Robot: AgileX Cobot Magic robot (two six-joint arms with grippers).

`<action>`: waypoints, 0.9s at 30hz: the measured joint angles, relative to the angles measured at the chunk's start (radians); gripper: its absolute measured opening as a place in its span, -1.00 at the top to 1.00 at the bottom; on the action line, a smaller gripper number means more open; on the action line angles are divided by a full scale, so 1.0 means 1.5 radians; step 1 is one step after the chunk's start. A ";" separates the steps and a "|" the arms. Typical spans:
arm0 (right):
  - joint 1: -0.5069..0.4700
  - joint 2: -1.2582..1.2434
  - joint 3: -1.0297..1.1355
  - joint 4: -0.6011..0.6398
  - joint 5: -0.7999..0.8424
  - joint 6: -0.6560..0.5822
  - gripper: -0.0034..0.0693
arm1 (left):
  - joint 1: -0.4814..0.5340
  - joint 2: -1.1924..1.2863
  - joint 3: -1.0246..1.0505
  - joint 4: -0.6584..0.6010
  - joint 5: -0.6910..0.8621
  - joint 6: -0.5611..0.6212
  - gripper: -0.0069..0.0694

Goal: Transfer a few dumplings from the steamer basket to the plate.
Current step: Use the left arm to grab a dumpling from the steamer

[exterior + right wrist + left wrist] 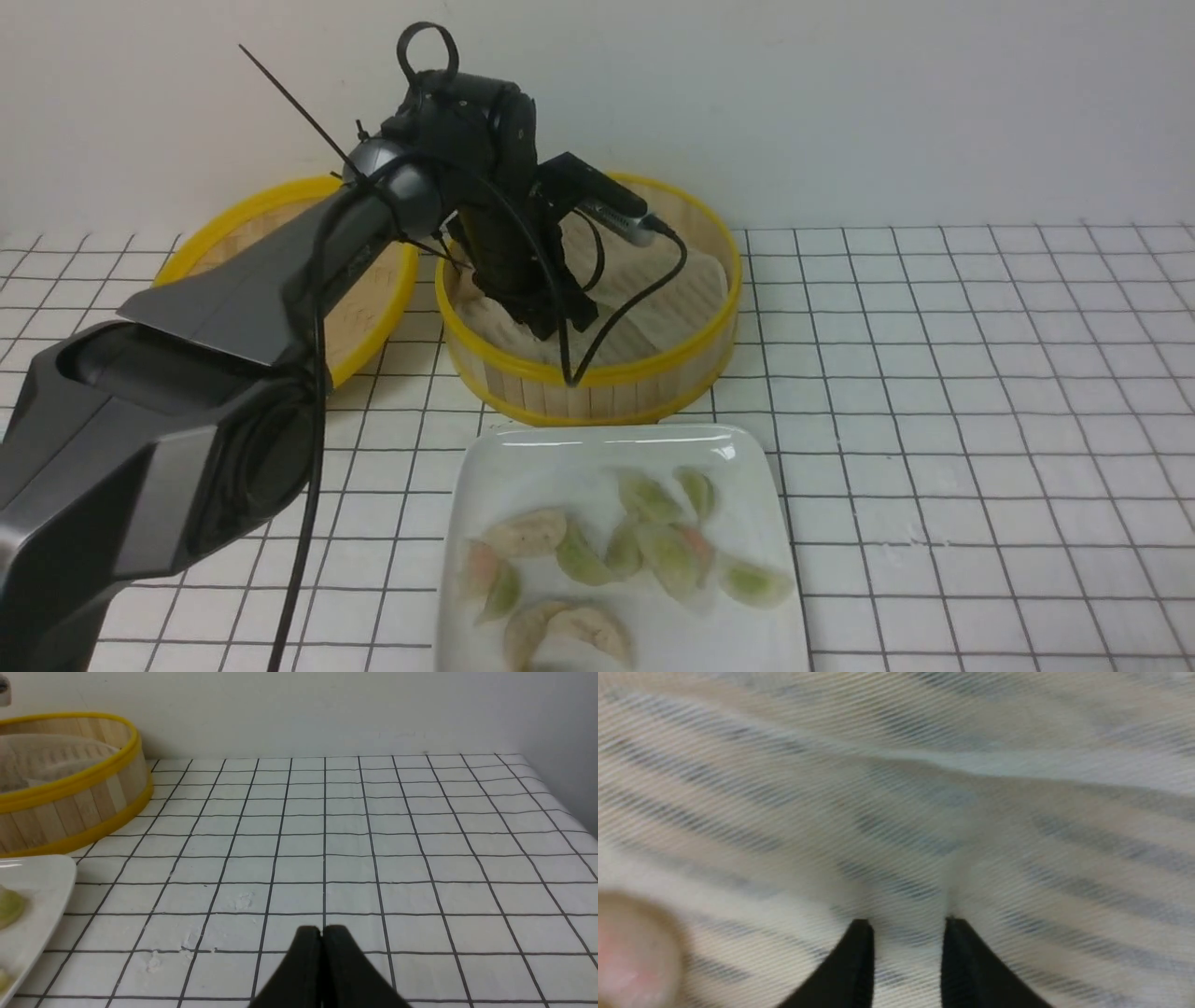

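Note:
The steamer basket (pixel 597 378) stands behind the white plate (pixel 523 457). My left gripper (pixel 553 322) reaches down inside the basket. In the left wrist view the left gripper (pixel 908 924) hangs close over the whitish mesh liner (pixel 896 812), open with a narrow gap that shows only mesh. A blurred pink-beige dumpling (pixel 626 952) lies off to one side of the fingers. Several dumplings (pixel 653 551) lie on the plate. My right gripper (pixel 321 931) is shut and empty, low over the table, away from the basket (pixel 70 807) and the plate (pixel 32 877).
The shallow yellow-rimmed lid (pixel 280 201) lies left of the basket, partly behind my left arm. A cable (pixel 616 308) from the left wrist droops over the basket's front rim. The gridded tablecloth (pixel 980 420) stretches to the right.

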 joint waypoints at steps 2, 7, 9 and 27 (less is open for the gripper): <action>0.000 0.000 0.000 0.000 0.000 0.000 0.94 | -0.006 -0.010 0.000 0.017 -0.012 -0.002 0.53; 0.000 0.000 0.000 0.000 0.000 0.000 0.94 | -0.007 -0.034 0.000 0.112 -0.047 -0.060 0.67; 0.000 0.000 0.000 0.000 0.000 0.000 0.94 | -0.007 -0.033 0.000 0.150 -0.061 -0.088 0.65; 0.000 0.000 0.000 0.000 0.000 0.000 0.94 | -0.005 0.027 0.001 0.266 -0.109 -0.138 -0.11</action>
